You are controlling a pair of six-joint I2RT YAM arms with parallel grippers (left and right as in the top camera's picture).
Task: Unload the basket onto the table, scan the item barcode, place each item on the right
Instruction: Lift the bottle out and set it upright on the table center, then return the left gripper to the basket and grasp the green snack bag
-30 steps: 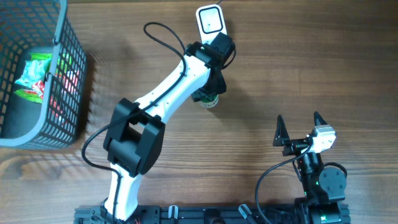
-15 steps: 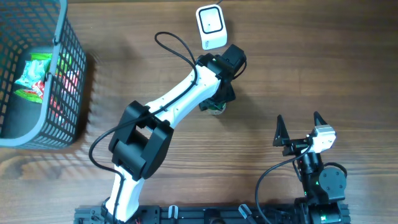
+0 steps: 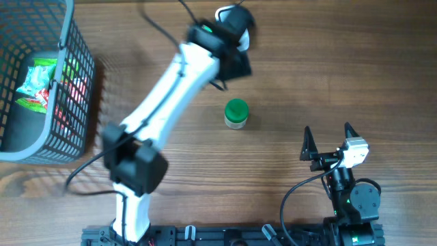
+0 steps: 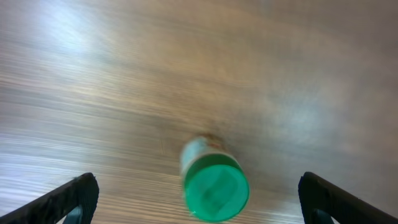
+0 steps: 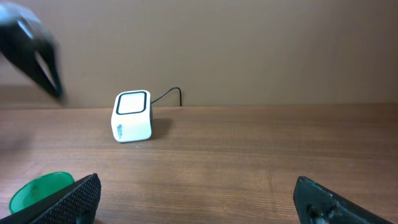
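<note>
**Bottle standing free mid-worktop, both sets of jaws gaping**

You are seeing bare wood showing all round the bottle (image 3: pixel 236 113), which is standing upright near the middle of the worktop (image 3: pixel 355 61). The widest open stretch is lying to its right, running out to the far right corner. At the far edge the scanner (image 5: pixel 132 116) is sitting beyond the bottle, with the wall (image 5: pixel 249 43) rising just behind it. The wire basket (image 3: pixel 76 82) is filling the far left corner, well apart from the bottle, with bright packets (image 3: pixel 37 76) lying inside.

The left arm (image 3: pixel 171 89) is spanning the worktop from the near edge to the scanner. It is blurred and partly covering the scanner from overhead. Its jaws are gaping wide, the fingers (image 4: pixel 74 199) sitting at the edges of the wrist view and the bottle apart from both. The right jaws are likewise standing wide, holding nothing, at the near right.

The bottle is showing a round green cap (image 4: pixel 216 190) over a pale body. Its label is blurring out, so you cannot tell where the barcode is.
</note>
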